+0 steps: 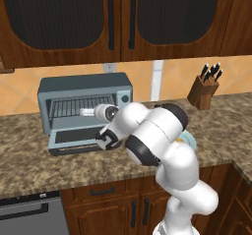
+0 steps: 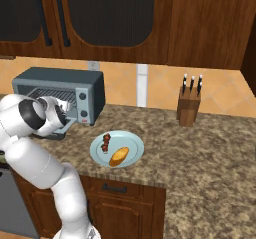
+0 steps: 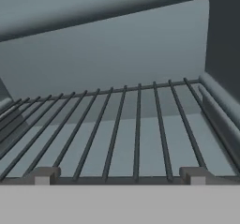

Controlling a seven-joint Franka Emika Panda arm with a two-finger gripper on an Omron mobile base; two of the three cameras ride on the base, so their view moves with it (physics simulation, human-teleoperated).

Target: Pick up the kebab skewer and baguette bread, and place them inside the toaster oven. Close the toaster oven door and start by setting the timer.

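The grey-blue toaster oven (image 1: 83,87) (image 2: 59,81) stands at the back of the counter with the toaster oven door (image 1: 73,138) dropped flat. My gripper (image 1: 85,112) (image 3: 119,176) reaches into its mouth, open and empty, with both fingertips (image 3: 44,175) just above the front of the wire rack (image 3: 136,129). To the oven's right, on a pale blue plate (image 2: 135,142), lie the kebab skewer (image 2: 105,143) and the golden baguette bread (image 2: 119,156). My arm hides most of that plate (image 1: 190,140) in the left base view.
Two round knobs (image 2: 83,105) sit on the oven's right panel. A wooden knife block (image 1: 203,90) (image 2: 189,104) stands at the back right. Dark wall cabinets hang above. A dishwasher front (image 1: 29,215) lies below the counter at the left.
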